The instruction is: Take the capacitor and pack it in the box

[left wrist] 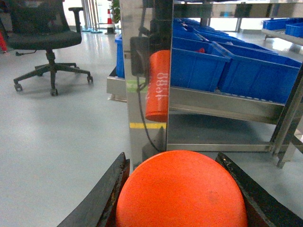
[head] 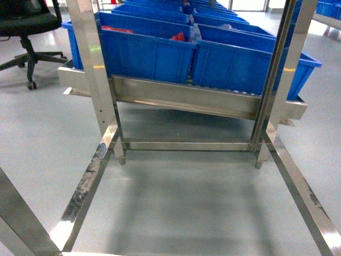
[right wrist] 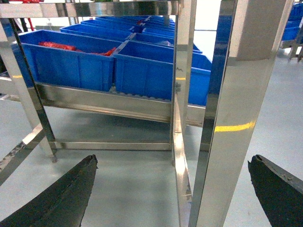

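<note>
- My left gripper (left wrist: 182,198) is clenched on an orange capacitor (left wrist: 182,191) — its rounded end fills the near part of the left wrist view, with a black finger (left wrist: 102,198) pressed against each side. I judge the squeeze on both flanks is there so the smooth cylinder cannot roll out while I carry it.
- On the polished steel post (left wrist: 142,71) ahead I see an upright orange cylinder with white print, most likely the capacitor's own reflection.
- My right gripper (right wrist: 173,194) is released and empty, its fingers (right wrist: 61,198) spread wide with only floor and rack upright (right wrist: 236,94) between them — free, I judge, to steady the box later.
- The blue bins (head: 154,53) sit side by side on the slanted rack shelf (head: 186,98), far from me; one holds something red.
- The pink box shows in no view, so I cannot tell where it lies relative to the held capacitor.
</note>
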